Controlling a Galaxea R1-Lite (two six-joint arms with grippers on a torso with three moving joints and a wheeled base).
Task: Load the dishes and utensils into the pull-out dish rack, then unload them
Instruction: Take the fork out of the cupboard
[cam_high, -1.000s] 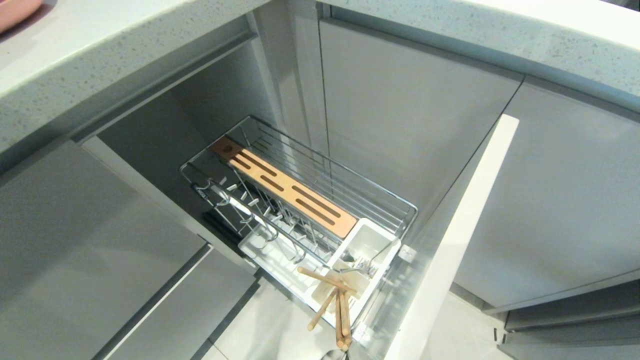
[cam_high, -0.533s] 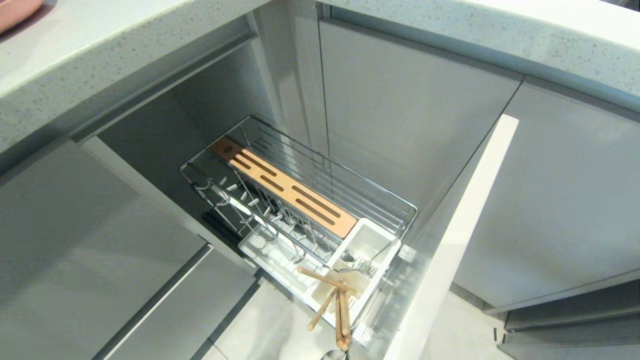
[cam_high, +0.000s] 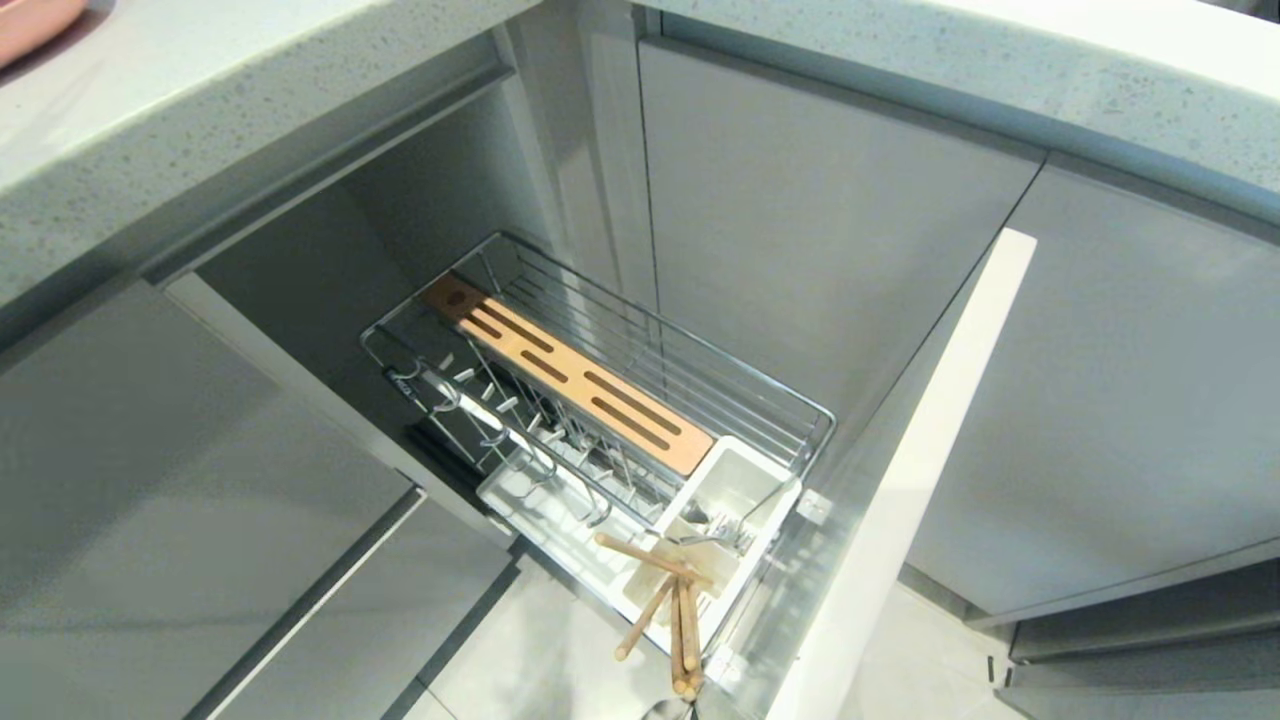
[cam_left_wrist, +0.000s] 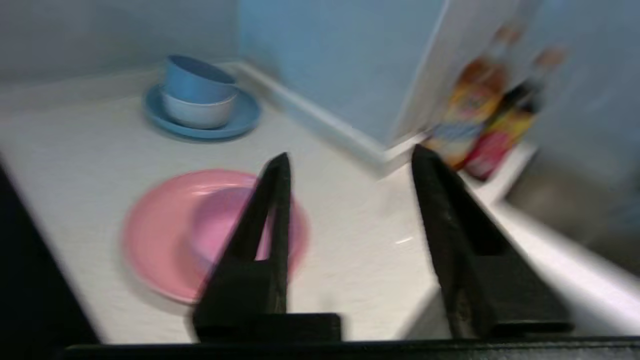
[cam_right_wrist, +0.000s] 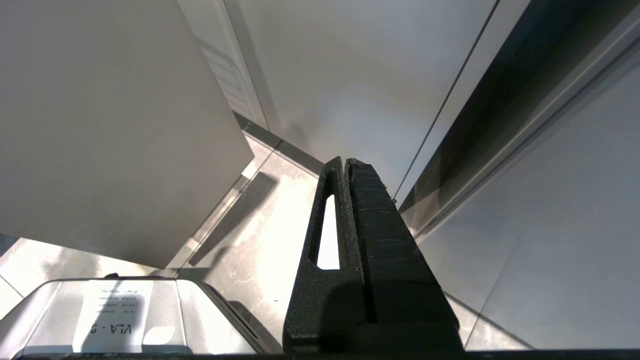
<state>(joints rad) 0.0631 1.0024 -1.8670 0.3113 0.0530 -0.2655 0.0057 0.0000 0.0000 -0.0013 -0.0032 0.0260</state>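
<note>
The pull-out dish rack (cam_high: 790, 400) stands drawn out of the cabinet, with no dishes among its prongs. Wooden chopsticks (cam_high: 672, 602) and a slim silver utensil (cam_high: 722, 536) stand in its white box (cam_high: 745, 478). In the left wrist view a pink plate (cam_left_wrist: 160, 240) lies on the white counter, and a pink bowl (cam_left_wrist: 220, 220) appears to sit on it. My left gripper (cam_left_wrist: 351, 154) hovers open above the counter just beside them, holding nothing. One finger covers part of the plate. My right gripper (cam_right_wrist: 345, 161) hangs shut near the floor. Neither arm shows in the head view.
A blue plate (cam_left_wrist: 240, 117) carrying a blue and a white bowl sits further back on the counter. Bottles (cam_left_wrist: 490, 115) stand by the wall corner. The rack's pale front panel (cam_high: 900, 480) juts out at the right. A pink rim (cam_high: 30, 20) shows on the countertop.
</note>
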